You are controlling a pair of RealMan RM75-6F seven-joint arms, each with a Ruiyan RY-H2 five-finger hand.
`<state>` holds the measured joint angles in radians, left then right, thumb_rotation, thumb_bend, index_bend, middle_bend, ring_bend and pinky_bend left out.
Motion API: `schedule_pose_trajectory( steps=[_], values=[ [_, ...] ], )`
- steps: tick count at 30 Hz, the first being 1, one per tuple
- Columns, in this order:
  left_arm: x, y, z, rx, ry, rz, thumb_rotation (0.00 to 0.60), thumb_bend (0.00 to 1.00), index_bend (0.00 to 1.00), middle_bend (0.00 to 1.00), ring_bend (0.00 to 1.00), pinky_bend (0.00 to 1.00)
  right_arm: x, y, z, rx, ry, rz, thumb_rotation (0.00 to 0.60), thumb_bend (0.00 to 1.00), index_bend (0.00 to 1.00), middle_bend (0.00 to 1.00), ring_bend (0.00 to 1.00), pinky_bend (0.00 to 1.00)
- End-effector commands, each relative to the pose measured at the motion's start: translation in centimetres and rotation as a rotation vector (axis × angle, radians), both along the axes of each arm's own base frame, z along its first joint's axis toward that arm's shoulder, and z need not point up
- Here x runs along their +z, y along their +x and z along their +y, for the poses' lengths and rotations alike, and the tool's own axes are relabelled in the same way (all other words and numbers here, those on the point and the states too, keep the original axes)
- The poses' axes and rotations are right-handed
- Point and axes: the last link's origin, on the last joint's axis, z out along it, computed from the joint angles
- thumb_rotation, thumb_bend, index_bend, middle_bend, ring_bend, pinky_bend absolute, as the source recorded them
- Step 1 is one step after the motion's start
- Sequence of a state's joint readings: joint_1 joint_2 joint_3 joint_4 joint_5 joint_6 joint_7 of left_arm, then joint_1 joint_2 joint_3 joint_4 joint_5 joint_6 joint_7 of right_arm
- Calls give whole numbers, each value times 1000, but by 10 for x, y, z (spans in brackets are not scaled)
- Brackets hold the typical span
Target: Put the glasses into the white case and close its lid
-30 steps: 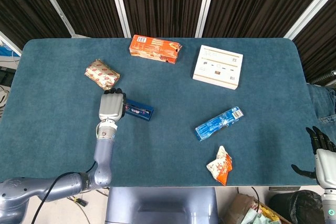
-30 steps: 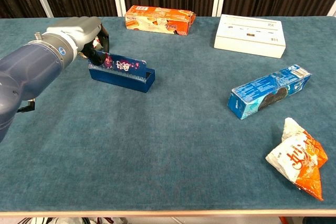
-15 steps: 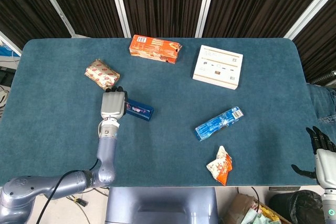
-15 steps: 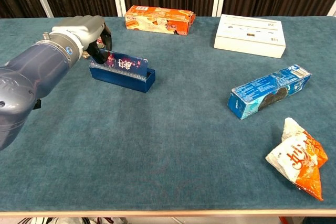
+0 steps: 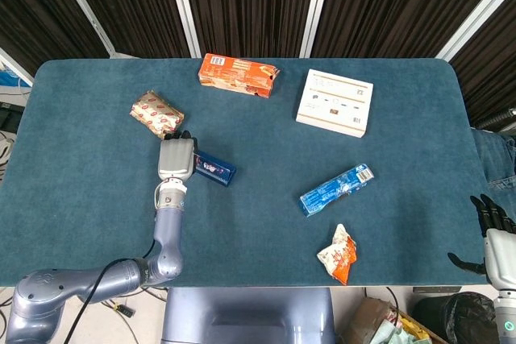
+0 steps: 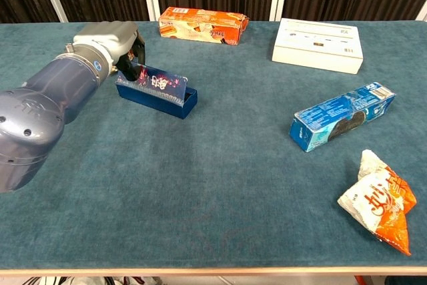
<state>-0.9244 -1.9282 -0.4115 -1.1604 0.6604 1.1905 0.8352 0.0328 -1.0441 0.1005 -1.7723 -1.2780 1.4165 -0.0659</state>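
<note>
While the left hand (image 6: 110,41) closes its fingers on the left end of the open blue box (image 6: 160,95), pinching it at the upright lid, no glasses show in either view. The only white container is the flat white case (image 6: 318,45), lying shut, well apart to the right of the blue box and further back.

The risk, as a judgement, is that effort goes on the wrong container: the blue box is not white. Held by one end only, it could also swing or tip, and its lid could fall shut.

The right hand (image 5: 493,227) hangs beyond the table (image 6: 200,185) edge, far right of the blue box, fingers spread and empty. An orange carton (image 6: 202,23) lies behind the blue box, a gold-wrapped packet (image 5: 156,113) behind it to the left. A blue biscuit pack (image 6: 340,115) and a snack bag (image 6: 377,198) lie to its right, nearer the front than the white case.
</note>
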Motion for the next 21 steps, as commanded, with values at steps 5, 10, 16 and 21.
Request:
schedule_pose_trajectory(
  steps=[5,10,16,21],
  values=[
    [-3,1,0,-2,-1,-4,600,495,590,276,178,233,0,0,0,0,1,-1,600,202,72,27,92,161],
    [-5,0,2,1,0,-3,600,495,589,276,178,233,0,0,0,-1,1,-1,600,203,72,31,92,161],
    [-9,5,6,-7,5,-15,600,495,589,276,178,233,0,0,0,-2,0,0,600,203,72,34,92,161],
    [-12,7,7,-5,9,-19,600,495,589,276,178,233,0,0,0,-1,0,1,600,203,73,34,92,161]
  ],
)
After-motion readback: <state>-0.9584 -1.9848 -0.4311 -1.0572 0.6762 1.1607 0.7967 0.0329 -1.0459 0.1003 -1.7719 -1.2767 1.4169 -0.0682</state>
